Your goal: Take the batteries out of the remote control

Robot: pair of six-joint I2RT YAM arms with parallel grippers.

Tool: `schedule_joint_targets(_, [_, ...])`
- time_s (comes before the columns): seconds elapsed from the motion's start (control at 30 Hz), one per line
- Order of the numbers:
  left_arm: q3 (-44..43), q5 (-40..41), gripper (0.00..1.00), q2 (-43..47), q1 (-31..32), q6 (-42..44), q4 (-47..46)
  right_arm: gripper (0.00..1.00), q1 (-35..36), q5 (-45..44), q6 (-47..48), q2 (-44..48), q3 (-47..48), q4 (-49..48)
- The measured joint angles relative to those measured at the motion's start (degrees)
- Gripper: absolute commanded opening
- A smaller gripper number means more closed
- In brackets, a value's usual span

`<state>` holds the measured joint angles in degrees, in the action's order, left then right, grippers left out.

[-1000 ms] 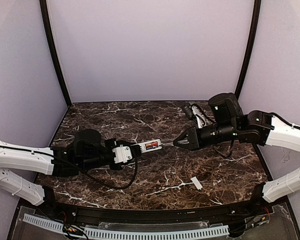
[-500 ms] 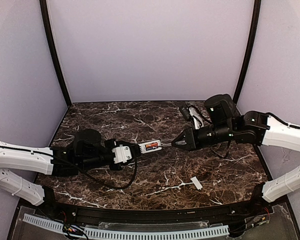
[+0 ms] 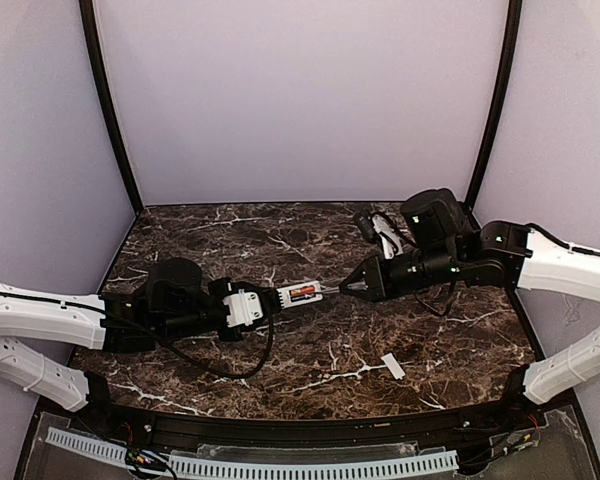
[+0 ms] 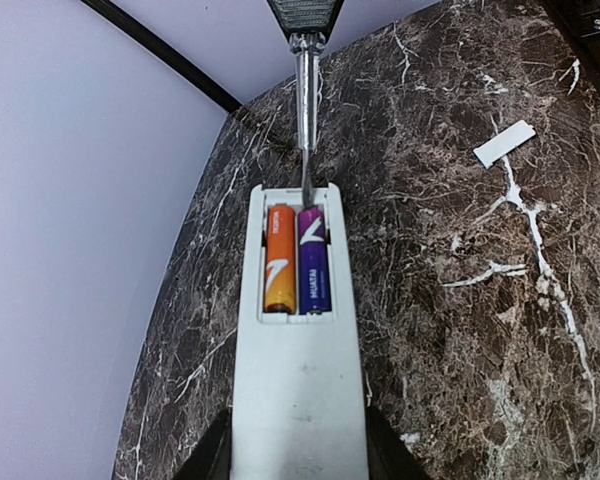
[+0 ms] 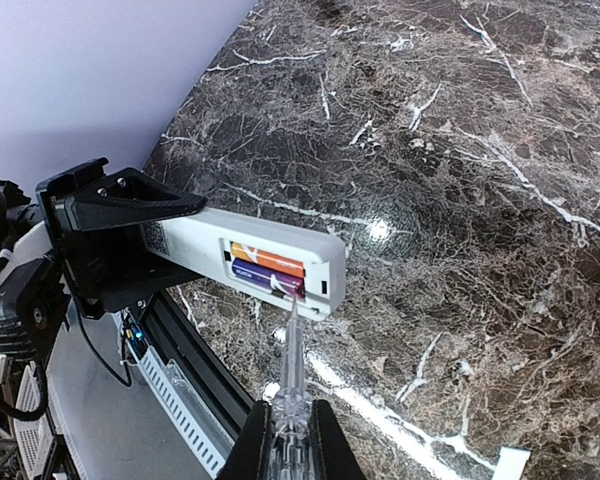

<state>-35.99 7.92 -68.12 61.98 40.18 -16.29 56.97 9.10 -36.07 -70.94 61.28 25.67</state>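
My left gripper [image 3: 268, 298] is shut on the white remote control [image 3: 298, 293] and holds it level over the table, battery recess up. In the left wrist view the remote [image 4: 298, 390] runs out from between my jaws with two batteries in the recess, one orange [image 4: 280, 258] and one purple [image 4: 313, 262]. My right gripper [image 3: 353, 287] is shut on a clear pointed tool [image 5: 292, 360]. The tool's tip [image 4: 306, 185] touches the far end of the purple battery [image 5: 265, 277]. The orange battery [image 5: 270, 259] lies beside it.
A small flat white cover piece [image 3: 393, 366] lies on the marble table at the front right; it also shows in the left wrist view [image 4: 504, 143]. A black and white bundle of gear [image 3: 385, 228] is mounted on my right wrist. Walls close the table on three sides.
My right arm has moved left, bringing the tool's tip up to the end of the remote's recess. The left arm and remote have stayed still.
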Motion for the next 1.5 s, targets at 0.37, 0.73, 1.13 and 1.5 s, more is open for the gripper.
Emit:
schedule_joint_targets(0.37, [0.00, 0.04, 0.00, 0.00, 0.00, -0.04, 0.11, 0.00, 0.11, -0.20, 0.00, -0.13, 0.07, 0.04])
schedule_joint_targets(0.73, [0.00, 0.04, 0.00, 0.11, 0.00, -0.15, 0.13, 0.00, 1.18, -1.42, -0.07, -0.42, 0.07, 0.15])
schedule_joint_targets(1.13, [0.00, 0.17, 0.00, 0.48, 0.00, -0.13, 0.50, 0.00, 1.90, -4.07, 0.00, -1.36, 2.34, 1.88])
schedule_joint_targets(1.5, [0.00, 0.02, 0.00, 0.48, 0.00, -0.13, 0.57, 0.00, 1.92, -4.87, 0.02, -1.38, 2.60, 2.75])
